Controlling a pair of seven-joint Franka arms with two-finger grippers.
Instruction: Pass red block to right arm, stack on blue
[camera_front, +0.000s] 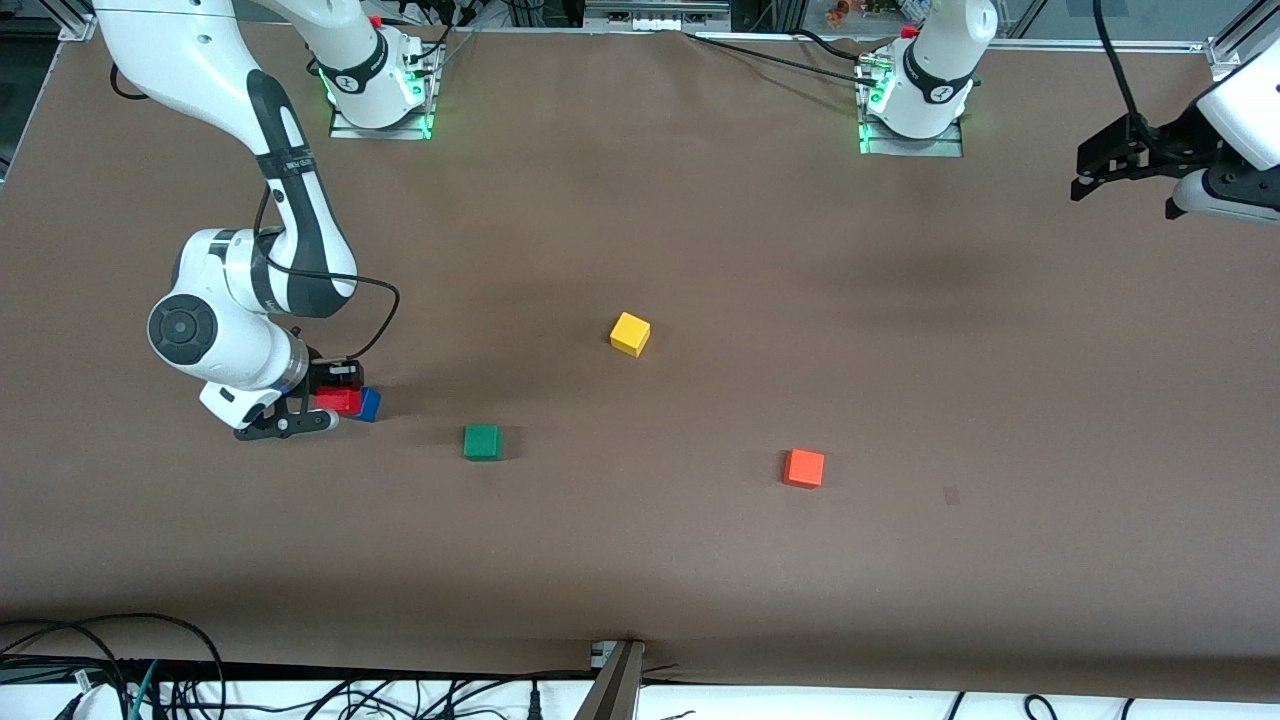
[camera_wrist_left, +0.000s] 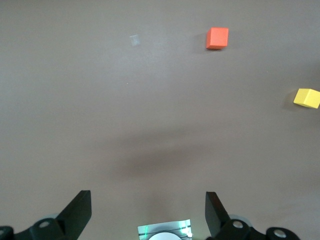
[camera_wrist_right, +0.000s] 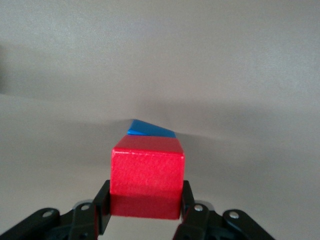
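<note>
Right wrist view puts the right gripper (camera_wrist_right: 145, 207) low over the surface (camera_wrist_right: 240, 65), its fingers (camera_wrist_right: 102, 205) pressed against both sides of the red block (camera_wrist_right: 146, 182), so I read it as grasping that cube. Just past the red block, a corner of the blue cube (camera_wrist_right: 149, 129) peeks out, touching or nearly touching it; I cannot tell whether red sits on blue or merely against it. From the front view, the right gripper (camera_front: 312, 408) is down at the right arm's end of the surface (camera_front: 700, 560), with the red block (camera_front: 337, 401) in it and the blue cube (camera_front: 368, 404) right beside. Outward from there lie a green cube (camera_front: 481, 441), then a yellow cube (camera_front: 630, 333), then an orange cube (camera_front: 804, 467). My left gripper (camera_front: 1105, 165) waits well apart, raised over the left arm's end, jaws spread wide with nothing between them.
</note>
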